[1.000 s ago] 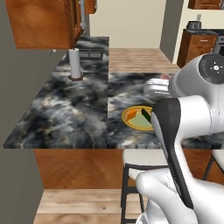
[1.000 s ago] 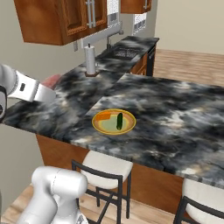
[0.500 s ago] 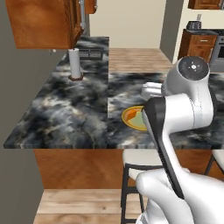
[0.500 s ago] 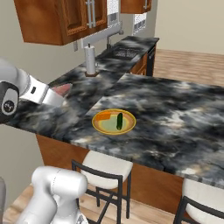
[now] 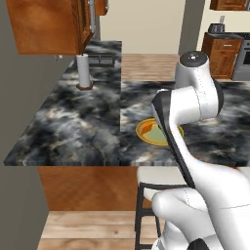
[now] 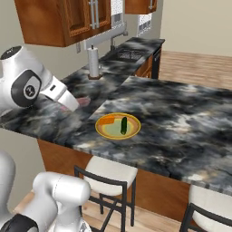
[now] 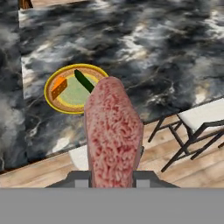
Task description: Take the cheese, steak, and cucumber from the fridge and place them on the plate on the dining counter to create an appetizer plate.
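Note:
My gripper is shut on the steak, a pinkish-red slab. In the right base view the steak hangs over the dark marbled dining counter, to the left of the plate. The yellow-rimmed plate holds the orange cheese and the dark green cucumber. In the right base view the cheese lies at the plate's left and the cucumber near its middle. My arm covers part of the plate in the left base view. The fridge is out of view.
A paper towel roll stands on the far counter near the sink. Wooden wall cabinets hang above. Two stools sit under the counter's front edge. The stone top right of the plate is bare.
The arm has swung in over the counter, carrying the steak right and down toward the plate. The plate, cheese and cucumber have not moved.

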